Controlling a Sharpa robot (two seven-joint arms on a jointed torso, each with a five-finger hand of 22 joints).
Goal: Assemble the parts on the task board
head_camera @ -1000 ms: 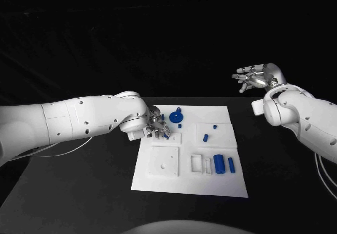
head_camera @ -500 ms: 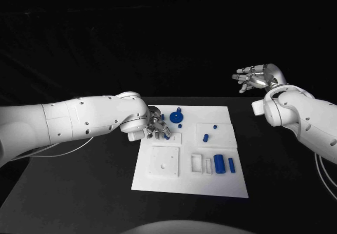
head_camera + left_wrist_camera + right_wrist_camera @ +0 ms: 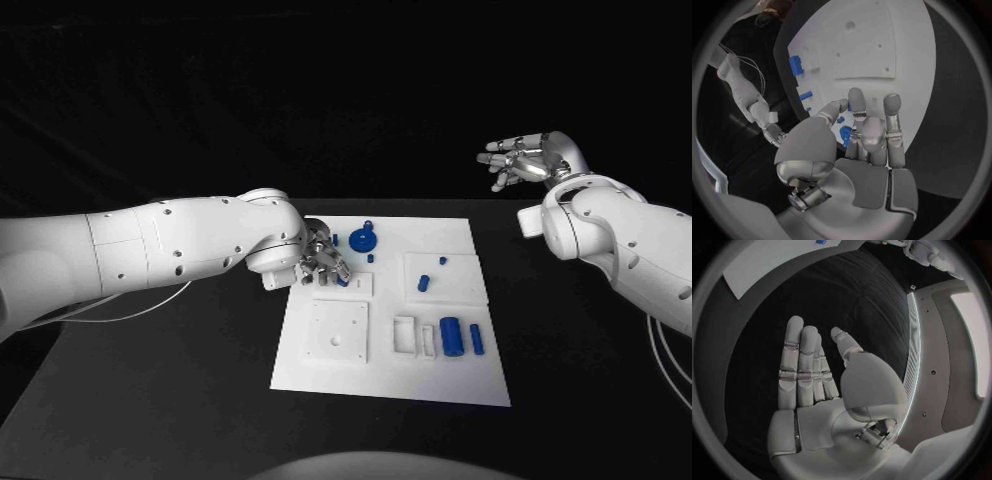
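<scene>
The white task board (image 3: 389,372) lies in the middle of the black table. My left hand (image 3: 320,263) hovers low over its far left corner, fingers pointing down at a small raised plate (image 3: 355,285). In the left wrist view the fingers (image 3: 892,125) stretch over the board (image 3: 873,45), with a blue part (image 3: 845,136) showing between thumb and fingers; whether it is held is unclear. A blue gear (image 3: 361,240) stands just right of that hand. My right hand (image 3: 526,158) is raised well beyond the board's far right corner, open and holding nothing (image 3: 811,370).
On the board lie two short blue pegs (image 3: 423,283) in the middle right, a thick blue cylinder (image 3: 451,335) and a thinner blue bar (image 3: 475,338) nearer the front, next to white slots (image 3: 414,336) and a square white plate (image 3: 336,330).
</scene>
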